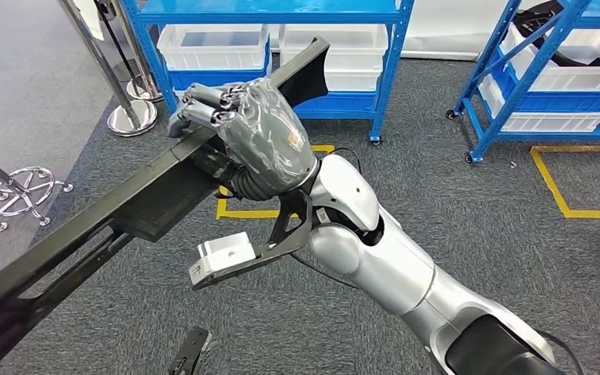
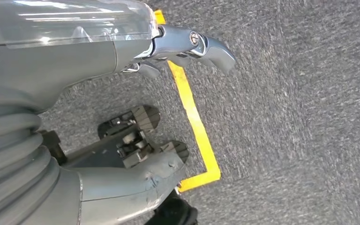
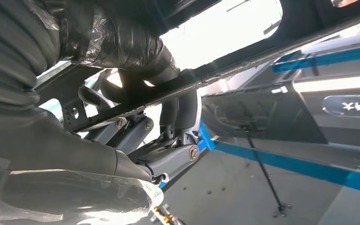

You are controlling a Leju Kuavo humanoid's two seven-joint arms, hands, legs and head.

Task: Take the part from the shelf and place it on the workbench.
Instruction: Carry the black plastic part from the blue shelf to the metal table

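Long black part (image 1: pixel 125 205), a flat matte metal rail w/ bracket, runs from low left up toward the blue shelf (image 1: pixel 391 55). Left hand (image 2: pixel 159 93) hangs over grey carpet, fingers apart, holding nothing. Right hand (image 1: pixel 242 129), plastic-wrapped, grips the part mid-length. Risk: one-hand hold on a long beam; it may pivot, slip or clip the shelf.

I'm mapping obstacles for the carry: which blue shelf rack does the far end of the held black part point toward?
The blue rack straight ahead, behind the right hand; the long black part overlaps its white bins. The other rack stands off right.
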